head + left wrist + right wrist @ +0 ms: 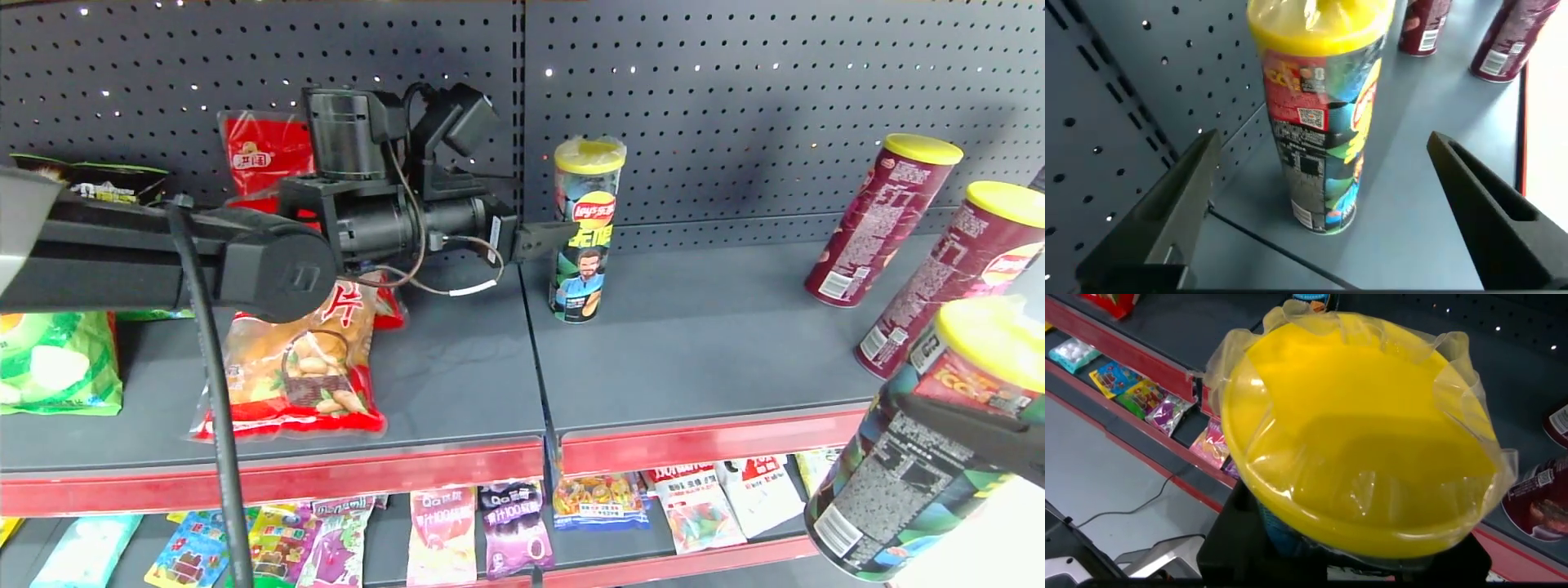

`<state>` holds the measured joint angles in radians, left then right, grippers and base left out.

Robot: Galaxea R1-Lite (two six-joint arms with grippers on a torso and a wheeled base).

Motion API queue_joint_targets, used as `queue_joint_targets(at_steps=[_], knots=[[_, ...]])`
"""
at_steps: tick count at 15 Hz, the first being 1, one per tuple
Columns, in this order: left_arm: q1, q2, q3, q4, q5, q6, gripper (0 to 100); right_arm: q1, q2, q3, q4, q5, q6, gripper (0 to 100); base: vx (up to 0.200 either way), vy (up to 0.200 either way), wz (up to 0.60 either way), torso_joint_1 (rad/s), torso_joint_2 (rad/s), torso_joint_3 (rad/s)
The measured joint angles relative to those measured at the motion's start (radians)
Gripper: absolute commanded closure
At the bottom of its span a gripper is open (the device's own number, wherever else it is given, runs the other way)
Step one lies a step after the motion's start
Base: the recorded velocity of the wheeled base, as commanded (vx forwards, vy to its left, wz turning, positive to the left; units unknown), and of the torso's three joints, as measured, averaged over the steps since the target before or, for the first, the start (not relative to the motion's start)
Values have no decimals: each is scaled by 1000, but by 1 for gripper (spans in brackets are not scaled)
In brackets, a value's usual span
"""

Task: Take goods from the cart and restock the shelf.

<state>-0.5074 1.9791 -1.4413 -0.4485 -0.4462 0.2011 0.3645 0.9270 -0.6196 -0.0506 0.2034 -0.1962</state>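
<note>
A blue-green chips can [584, 230] with a yellow lid stands upright near the pegboard on the grey shelf [694, 359]. My left gripper [559, 237] is level with it and open; in the left wrist view the can [1323, 122] stands between the wide-spread fingers [1176, 212], touching neither. At the lower right, in front of the shelf edge, my right gripper [967, 429] is shut on a second can of the same kind [906, 457], held tilted. Its yellow, film-covered lid [1360, 433] faces the right wrist camera.
Two maroon cans [882, 220] [955, 278] lean at the shelf's right end. A peanut bag [302, 367], a red bag [265, 155] and a green bag [57, 359] lie on the left section. Several candy packets [506, 523] fill the lower shelf. Free shelf lies between the standing can and the maroon ones.
</note>
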Motion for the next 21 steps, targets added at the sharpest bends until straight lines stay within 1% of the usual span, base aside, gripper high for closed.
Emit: queue_joint_targets(at_steps=[2,7,11,14,17,21], knots=[[0,29,-29,0,14,3,0,0,0,0,-1,0,0,100,0,0,0,0,0,0],[-1,91,-98,5,18,5,0,0,0,0,0,0,0,100,0,0,0,0,0,0],[-11,117,-119,5,12,3,0,-1,0,0,1,0,1,100,0,0,0,0,0,0],[-13,143,-155,5,7,3,0,-2,0,0,1,0,1,100,0,0,0,0,0,0],[-22,156,-169,30,7,1,0,-2,-1,0,1,0,1,100,0,0,0,0,0,0],[-24,176,-196,34,9,1,0,-15,-5,0,3,2,3,100,0,0,0,0,0,0]])
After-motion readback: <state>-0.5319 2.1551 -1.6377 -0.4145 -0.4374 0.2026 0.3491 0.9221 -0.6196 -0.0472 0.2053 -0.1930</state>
